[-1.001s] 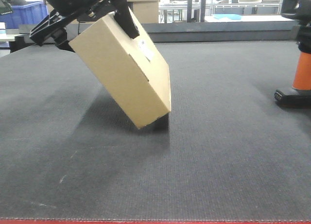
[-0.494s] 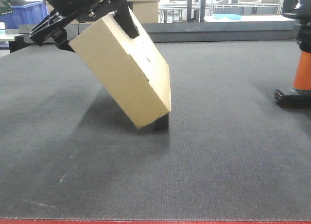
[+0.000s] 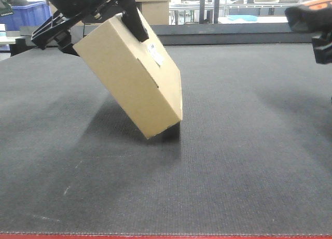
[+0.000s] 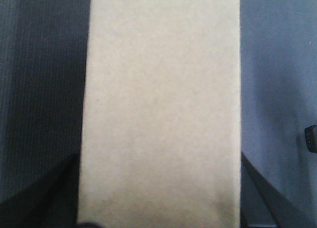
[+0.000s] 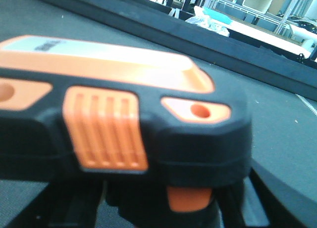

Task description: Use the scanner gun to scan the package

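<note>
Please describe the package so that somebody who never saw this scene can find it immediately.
Look at the wide dark grey mat that covers the table. Over its left half the left gripper holds the package, a plain tan cardboard box, tilted with one corner down. Unlike the upright boxes far behind it, it carries a small white label on its upper face.

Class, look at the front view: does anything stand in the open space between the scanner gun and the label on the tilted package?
Nothing visible does. The scanner gun is raised at the right edge, the package leans at the left with its white label facing up and to the right, and only bare mat lies between them.
</note>
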